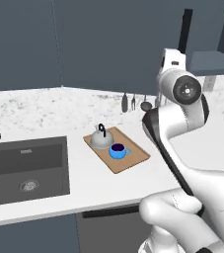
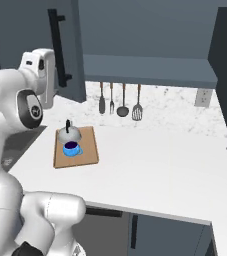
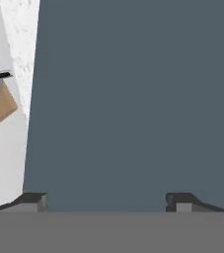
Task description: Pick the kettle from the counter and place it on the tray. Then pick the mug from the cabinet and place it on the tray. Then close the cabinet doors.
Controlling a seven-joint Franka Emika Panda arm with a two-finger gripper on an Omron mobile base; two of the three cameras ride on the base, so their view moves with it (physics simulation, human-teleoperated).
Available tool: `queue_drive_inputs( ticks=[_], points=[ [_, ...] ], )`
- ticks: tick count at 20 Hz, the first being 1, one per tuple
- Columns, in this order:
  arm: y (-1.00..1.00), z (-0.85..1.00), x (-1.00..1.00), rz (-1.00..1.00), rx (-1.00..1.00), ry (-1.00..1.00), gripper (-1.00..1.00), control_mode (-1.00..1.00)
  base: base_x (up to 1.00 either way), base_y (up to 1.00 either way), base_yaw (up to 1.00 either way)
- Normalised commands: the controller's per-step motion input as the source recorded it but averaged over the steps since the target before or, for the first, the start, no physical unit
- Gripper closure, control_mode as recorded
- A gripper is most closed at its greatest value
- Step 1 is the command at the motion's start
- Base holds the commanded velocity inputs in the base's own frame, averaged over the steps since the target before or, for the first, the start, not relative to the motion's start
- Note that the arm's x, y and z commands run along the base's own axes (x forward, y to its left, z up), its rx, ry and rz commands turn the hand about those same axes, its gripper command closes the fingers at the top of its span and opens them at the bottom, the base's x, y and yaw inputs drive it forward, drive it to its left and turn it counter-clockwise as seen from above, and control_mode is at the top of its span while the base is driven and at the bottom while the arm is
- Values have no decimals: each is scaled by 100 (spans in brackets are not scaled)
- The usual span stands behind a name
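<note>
slate-blue cabinet door [image 3: 133, 99] fills the space before the claw [image 3: 106, 200], jaws spread wide, gripping nothing. one kettle [image 1: 101, 139] and one mug [image 1: 117, 150] sit on one tray [image 1: 133, 159] — bare white desk [image 2: 155, 160] stretches right.

1. I read no text, label, brand, number or sign in any of my three camera views.
2. Kettle [image 1: 101, 139], mug [image 1: 117, 150] and tray [image 1: 133, 159]: I see plain surfaces, nothing written.
3. Cabinet doors [image 3: 133, 99]: I see plain dark slate-blue, unmarked.
</note>
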Motion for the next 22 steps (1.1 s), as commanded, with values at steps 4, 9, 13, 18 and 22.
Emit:
queue_drive_inputs(
  ticks=[4, 9, 13, 18, 22],
  points=[
    [-13, -15, 92, 1, 0, 0, -100, -100, 0, 0, 0],
    [-20, -14, 91, 0, 0, 0, -100, -100, 0, 0, 0],
    [-8, -11, 80, 1, 0, 0, -100, -100, 0, 0, 0],
    [0, -3, 56, 5, 0, 0, -100, -100, 0, 0, 0],
    [0, -2, 33, 6, 0, 0, -100, -100, 0, 0, 0]
  ],
)
